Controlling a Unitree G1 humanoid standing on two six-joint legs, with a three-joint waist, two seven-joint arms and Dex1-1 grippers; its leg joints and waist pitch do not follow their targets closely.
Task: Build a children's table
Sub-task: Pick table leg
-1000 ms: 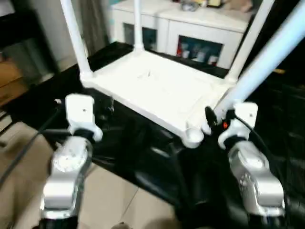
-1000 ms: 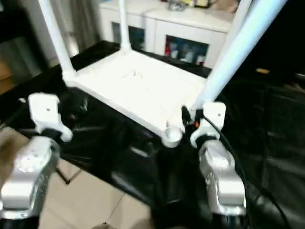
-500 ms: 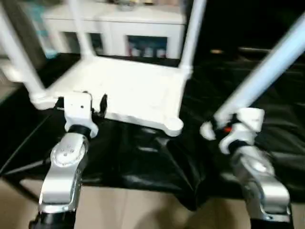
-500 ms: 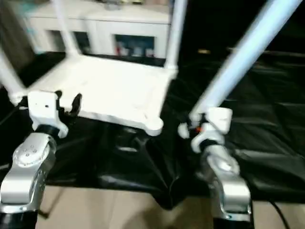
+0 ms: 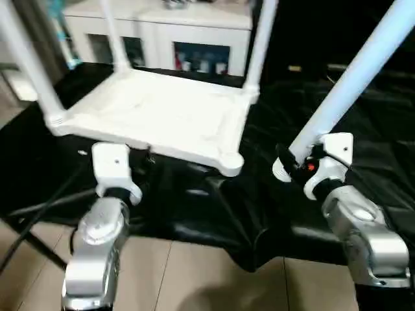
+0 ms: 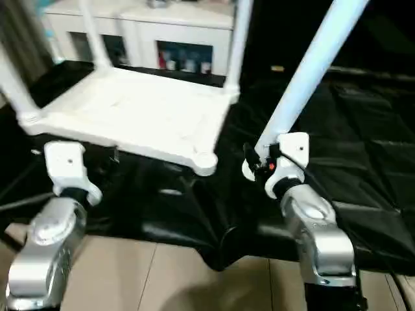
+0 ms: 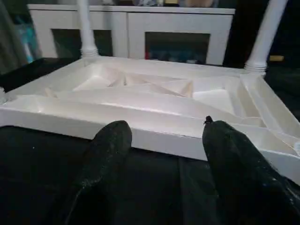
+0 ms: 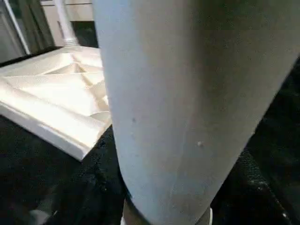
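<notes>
On the black-draped tabletop (image 5: 363, 129), the upturned white ribbed plastic children's table (image 5: 162, 113) lacks its near-right leg; your right hand (image 5: 295, 167) clamps the fourth white tubular leg (image 5: 353, 81), your left hand (image 7: 164, 140) gapes empty, and misalignment may jam or tip it.
</notes>
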